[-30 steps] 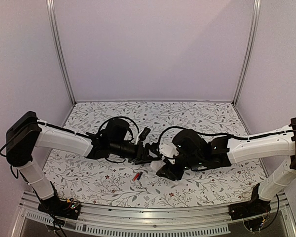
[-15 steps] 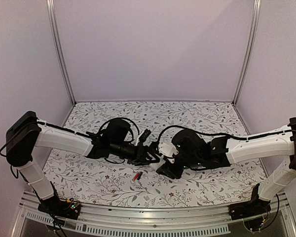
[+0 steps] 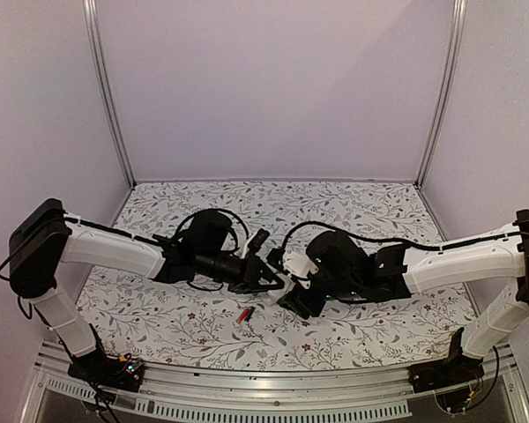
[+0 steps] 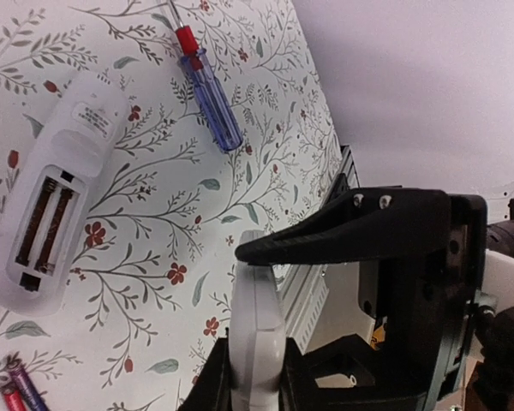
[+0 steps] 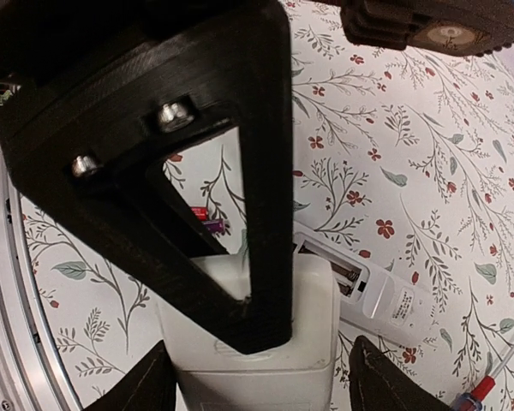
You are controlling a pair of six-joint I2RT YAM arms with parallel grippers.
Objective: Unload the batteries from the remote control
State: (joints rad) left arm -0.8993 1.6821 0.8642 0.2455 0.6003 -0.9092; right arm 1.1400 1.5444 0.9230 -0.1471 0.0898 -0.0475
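Looks done: batteries [image 4: 17,392] out near emptied remote control [image 4: 56,205], cover plate [image 4: 257,338] pinched aloft in left gripper [image 4: 231,317]. Right gripper [image 3: 289,284] holds nothing.

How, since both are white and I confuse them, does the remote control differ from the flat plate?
The remote control lies flat on the table; the plate is held up between jaws, edge-on in the left wrist view. The remote control has an open recess showing springs; the plate looks plain. Both are white plastic.
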